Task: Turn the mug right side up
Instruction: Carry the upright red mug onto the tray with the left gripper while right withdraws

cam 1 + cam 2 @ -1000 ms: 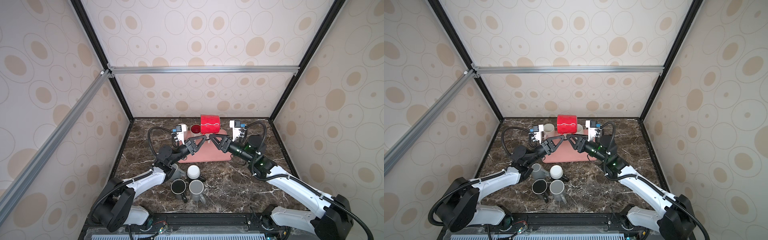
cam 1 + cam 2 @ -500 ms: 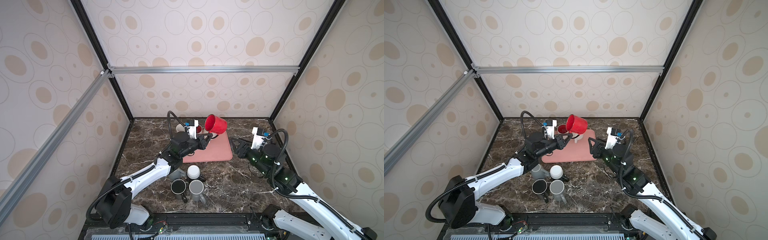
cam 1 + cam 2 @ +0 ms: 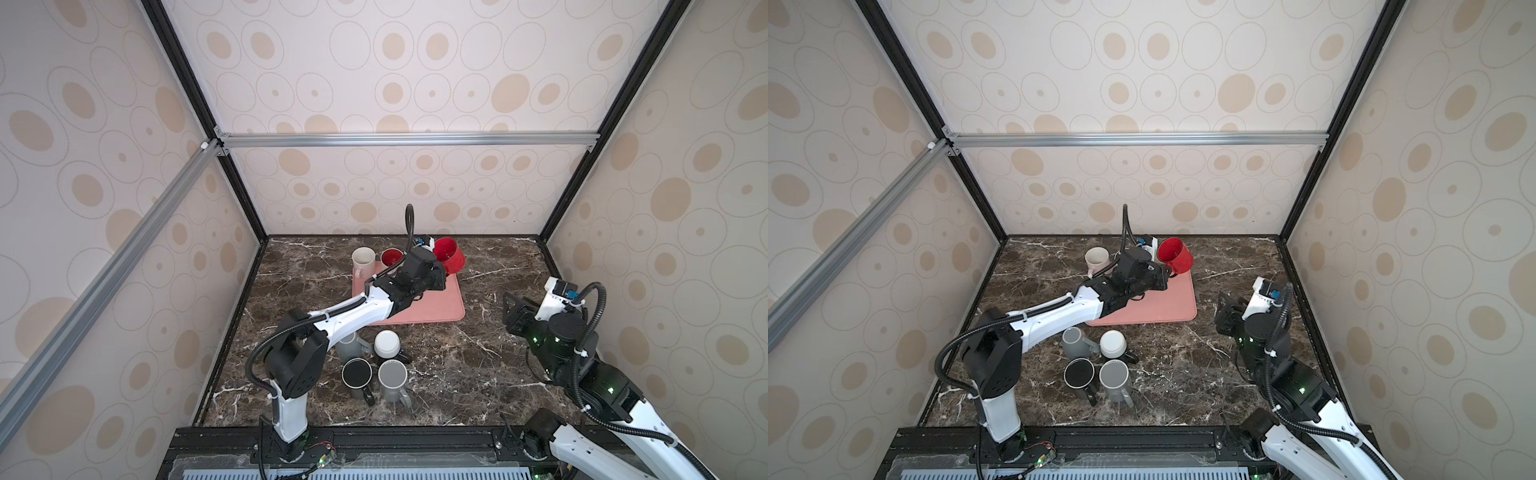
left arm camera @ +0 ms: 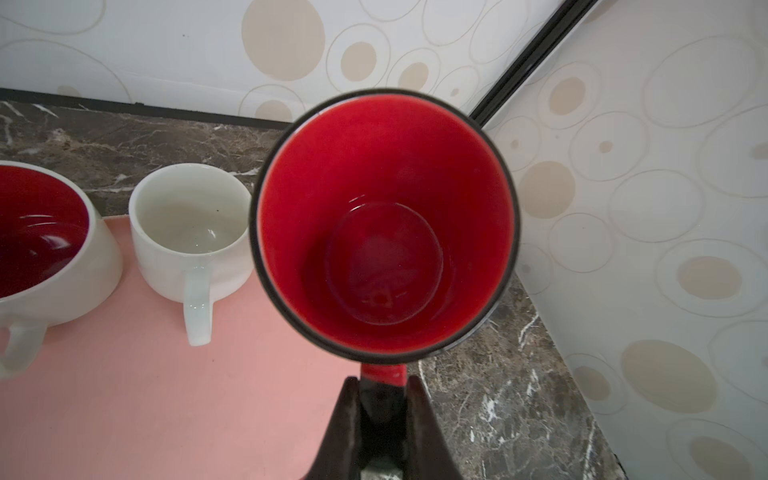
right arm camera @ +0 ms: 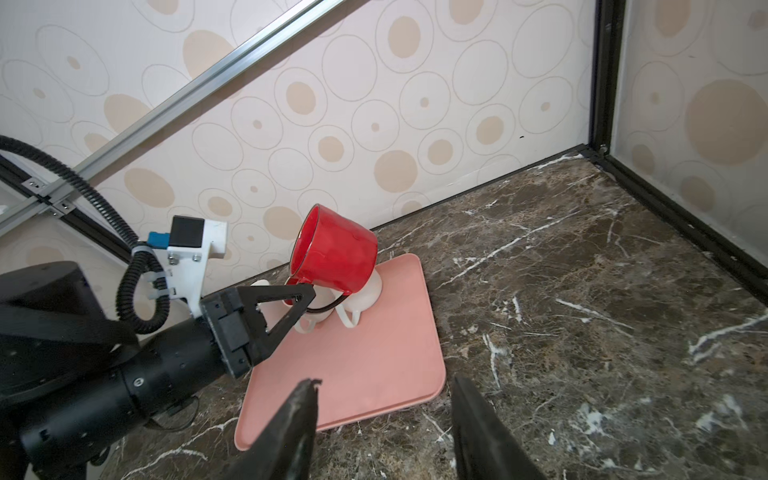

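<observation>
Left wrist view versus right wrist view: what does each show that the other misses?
Only the left wrist view looks into the red mug: empty, red inside. Only the right wrist view shows that mug's outside, tilted in the air, plus the right gripper, open and empty. Both show the left gripper shut on the mug's handle, the pink tray and a white mug upright on it.

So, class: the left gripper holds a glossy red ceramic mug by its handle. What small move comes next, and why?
Probably roll the wrist until the rim is level: the red ceramic mug, pinched in the left gripper, hangs tilted, mouth partly sideways, above the flat pink tray.
</observation>
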Tool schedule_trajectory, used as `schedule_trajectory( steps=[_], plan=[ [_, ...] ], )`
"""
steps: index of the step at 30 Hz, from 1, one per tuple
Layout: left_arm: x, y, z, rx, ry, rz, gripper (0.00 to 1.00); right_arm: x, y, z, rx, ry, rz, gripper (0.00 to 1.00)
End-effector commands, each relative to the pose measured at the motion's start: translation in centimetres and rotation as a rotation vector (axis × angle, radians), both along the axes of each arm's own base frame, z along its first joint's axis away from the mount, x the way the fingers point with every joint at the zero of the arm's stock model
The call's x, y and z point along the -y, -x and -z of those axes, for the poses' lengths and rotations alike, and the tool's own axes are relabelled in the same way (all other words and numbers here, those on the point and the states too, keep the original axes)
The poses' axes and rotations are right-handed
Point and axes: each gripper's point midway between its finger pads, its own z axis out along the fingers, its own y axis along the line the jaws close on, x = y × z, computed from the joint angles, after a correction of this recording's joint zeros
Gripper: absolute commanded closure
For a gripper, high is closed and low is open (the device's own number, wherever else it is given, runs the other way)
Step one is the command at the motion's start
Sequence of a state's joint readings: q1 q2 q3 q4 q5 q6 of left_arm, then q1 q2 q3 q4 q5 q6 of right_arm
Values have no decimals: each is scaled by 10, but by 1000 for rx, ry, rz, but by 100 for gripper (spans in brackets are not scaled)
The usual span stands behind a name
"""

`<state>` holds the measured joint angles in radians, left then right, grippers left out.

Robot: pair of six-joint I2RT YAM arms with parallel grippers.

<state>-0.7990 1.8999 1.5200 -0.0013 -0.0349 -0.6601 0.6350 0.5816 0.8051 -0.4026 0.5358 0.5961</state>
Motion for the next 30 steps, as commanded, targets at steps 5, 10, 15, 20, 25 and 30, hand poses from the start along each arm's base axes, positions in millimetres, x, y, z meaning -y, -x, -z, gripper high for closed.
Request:
schedule_trajectory(
  steps=[5,10,15,20,25,30],
  plan=[
    [17,-38,-16,89,-78,-105,100,19,12,17,-37,57,52,46],
    [32,-56,8,69,-134,-118,100,27,20,21,-39,65,67,46],
    [41,-71,26,52,-180,-129,100,33,25,23,-37,74,76,46],
    [45,-84,42,39,-231,-152,100,38,29,25,-37,81,88,46],
    [40,-96,59,5,-271,-191,100,41,31,27,-38,89,95,46],
    [28,-100,68,-14,-292,-226,100,43,32,27,-35,94,104,46]
  ],
)
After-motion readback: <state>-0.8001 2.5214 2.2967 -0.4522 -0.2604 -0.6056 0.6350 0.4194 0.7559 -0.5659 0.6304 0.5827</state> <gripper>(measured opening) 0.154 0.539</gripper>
